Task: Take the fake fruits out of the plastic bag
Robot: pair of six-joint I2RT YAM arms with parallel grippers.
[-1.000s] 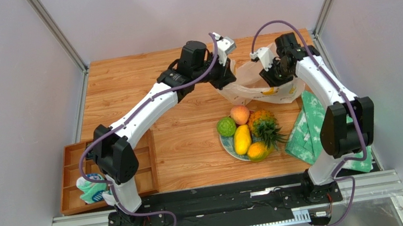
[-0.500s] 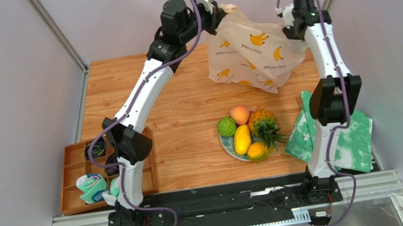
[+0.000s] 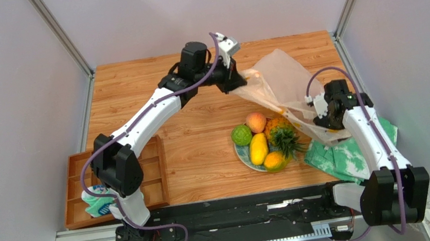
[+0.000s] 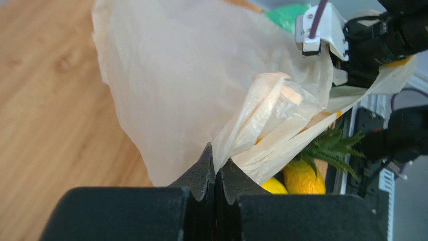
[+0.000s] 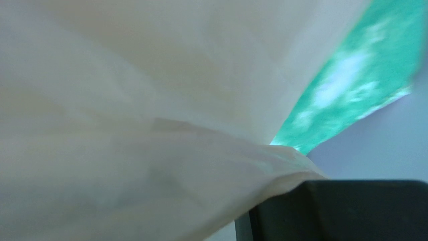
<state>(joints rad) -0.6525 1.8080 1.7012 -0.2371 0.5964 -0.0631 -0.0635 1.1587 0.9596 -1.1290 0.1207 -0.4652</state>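
The plastic bag [image 3: 279,81] hangs stretched in the air between my two grippers, above the back of the plate. My left gripper [image 3: 239,82] is shut on one bunched edge of it, as the left wrist view [image 4: 215,159] shows. My right gripper [image 3: 328,121] is partly open at the other end, low at the right. In the right wrist view the bag [image 5: 150,125] fills the frame and drapes over one finger [image 5: 341,211]. On the plate [image 3: 239,153] lie a bumpy green fruit [image 3: 241,135], a peach [image 3: 256,122], a pineapple [image 3: 280,133] and two mangoes [image 3: 258,148]. No red pepper is in view.
A green-and-white cloth [image 3: 350,156] lies under my right arm at the table's right edge. A wooden compartment tray [image 3: 78,181] with small items sits at the near left. Metal frame posts stand at the back corners.
Both grippers came down from a high lift with the bag. My right gripper swung from the far right toward me and now sits low by the cloth. The fruits stayed on the plate.
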